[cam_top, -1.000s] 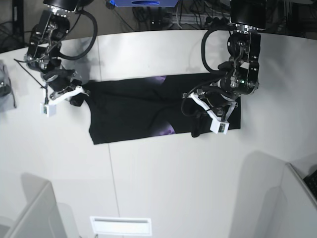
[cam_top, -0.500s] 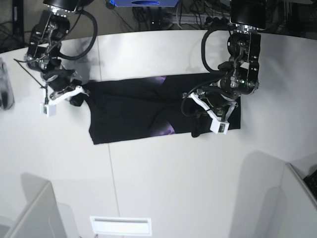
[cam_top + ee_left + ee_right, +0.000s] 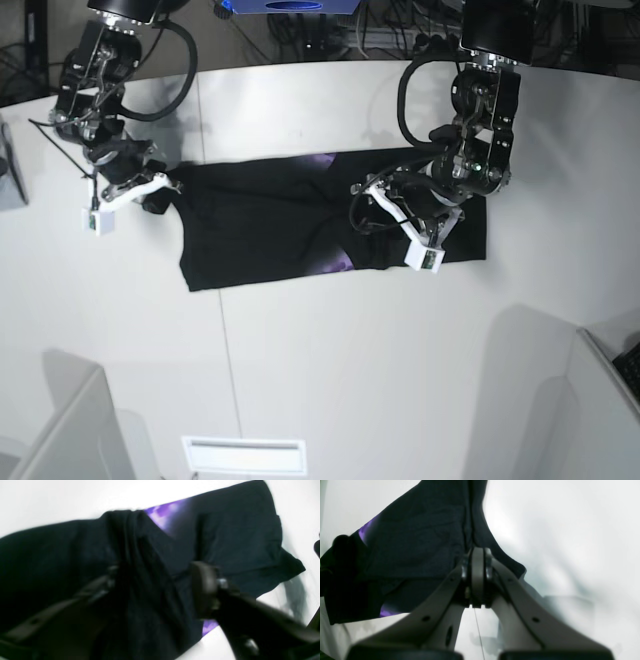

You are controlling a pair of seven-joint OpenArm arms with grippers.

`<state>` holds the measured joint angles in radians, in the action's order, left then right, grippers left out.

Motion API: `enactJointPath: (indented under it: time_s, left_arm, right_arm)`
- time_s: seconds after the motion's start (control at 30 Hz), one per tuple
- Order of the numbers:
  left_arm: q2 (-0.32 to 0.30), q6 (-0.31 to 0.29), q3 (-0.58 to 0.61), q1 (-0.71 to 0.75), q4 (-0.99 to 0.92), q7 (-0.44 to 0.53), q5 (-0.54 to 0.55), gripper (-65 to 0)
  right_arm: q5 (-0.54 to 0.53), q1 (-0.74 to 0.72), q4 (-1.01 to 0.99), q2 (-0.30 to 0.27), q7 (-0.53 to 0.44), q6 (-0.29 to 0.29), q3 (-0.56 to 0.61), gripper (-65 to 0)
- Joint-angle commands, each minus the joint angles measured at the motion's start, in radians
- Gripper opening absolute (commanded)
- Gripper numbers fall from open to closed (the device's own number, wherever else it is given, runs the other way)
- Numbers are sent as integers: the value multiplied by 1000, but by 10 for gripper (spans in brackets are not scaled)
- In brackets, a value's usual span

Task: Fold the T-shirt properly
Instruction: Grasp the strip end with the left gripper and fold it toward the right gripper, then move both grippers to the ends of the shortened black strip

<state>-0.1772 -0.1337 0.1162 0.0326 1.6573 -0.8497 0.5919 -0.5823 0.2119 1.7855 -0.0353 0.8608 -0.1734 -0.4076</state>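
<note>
The black T-shirt (image 3: 270,230) lies as a long folded band across the white table, with bits of purple print (image 3: 335,262) showing at its folds. My left gripper (image 3: 385,225) hovers over the band's right part. In the left wrist view the left gripper (image 3: 156,572) is open, and a raised ridge of the T-shirt (image 3: 225,530) runs between its spread fingers. My right gripper (image 3: 160,195) is at the band's left end. In the right wrist view the right gripper (image 3: 477,555) is shut on the edge of the T-shirt (image 3: 420,542).
The table (image 3: 330,350) reaches past the shirt on all sides. Grey partitions stand at the front left (image 3: 70,420) and front right (image 3: 540,400). A white slotted plate (image 3: 243,455) sits at the front edge. Cables and a blue box (image 3: 290,5) lie behind the table.
My left gripper has opened, let go of the cloth and shifted a little to the left over the shirt. The right arm has not moved.
</note>
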Motion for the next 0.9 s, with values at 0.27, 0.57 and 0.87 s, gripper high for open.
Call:
enactJointPath:
  time_s: [0.27, 0.57, 0.87]
  left_arm:
    - [0, -4, 96, -32, 24, 14, 18, -171]
    - [-40, -4, -264, 86, 113, 14, 17, -650]
    - [-184, -102, -611, 188, -47, 22, 10, -650]
  right_arm:
    - [-12, -10, 15, -10, -19, -8, -4, -650]
    - [-17, -98, -6, -24, 62, -8, 0, -650]
    - [-17, -265, -189, -25, 194, -10, -6, -179]
